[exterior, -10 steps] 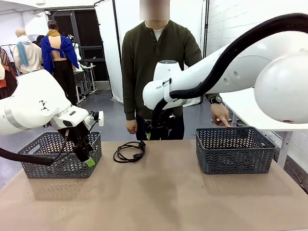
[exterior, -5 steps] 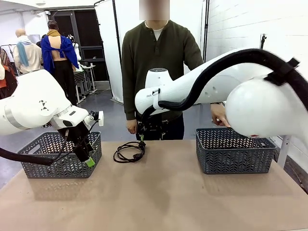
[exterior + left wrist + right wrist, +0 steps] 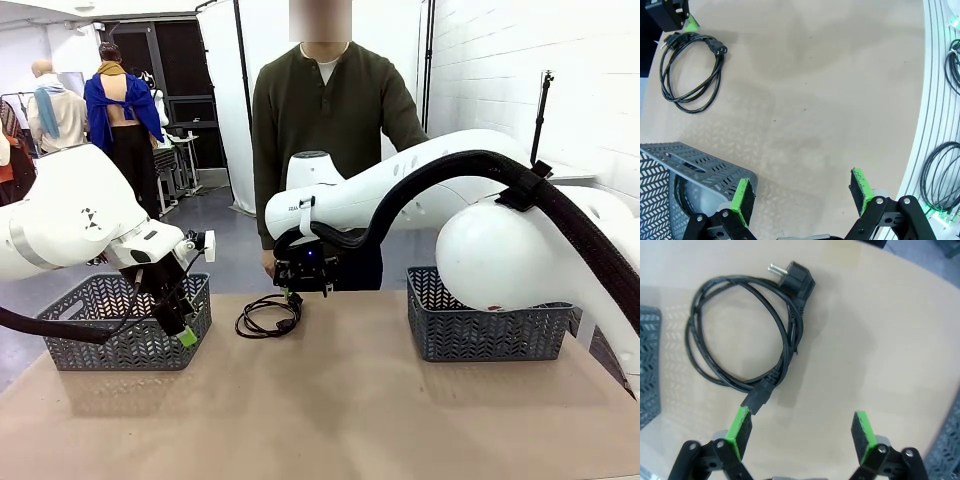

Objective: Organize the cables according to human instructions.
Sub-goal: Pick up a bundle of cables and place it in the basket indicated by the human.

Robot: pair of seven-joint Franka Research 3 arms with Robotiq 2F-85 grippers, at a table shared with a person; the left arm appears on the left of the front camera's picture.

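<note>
One coiled black cable (image 3: 268, 315) lies on the brown table near the far edge, in front of the person. My right gripper (image 3: 296, 291) hangs open just above the coil's right end. In the right wrist view the cable (image 3: 740, 330) fills the upper left, its plug (image 3: 795, 275) at the top, and the open right gripper (image 3: 802, 432) sits below it, its left pad beside the small connector. My left gripper (image 3: 185, 335) is open by the front corner of the left basket (image 3: 120, 320). The left wrist view has the cable (image 3: 690, 70) far off and the left gripper (image 3: 802, 195) holding nothing.
A second grey basket (image 3: 485, 320) stands at the right, partly behind my right arm. The left basket (image 3: 685, 165) has a dark cord inside it. More black cords (image 3: 940, 175) lie beyond the table edge. The person stands at the far side.
My right arm has swung left and down, bringing its gripper over the cable. The person's hand at the right basket is now hidden behind it. The left arm stayed still.
</note>
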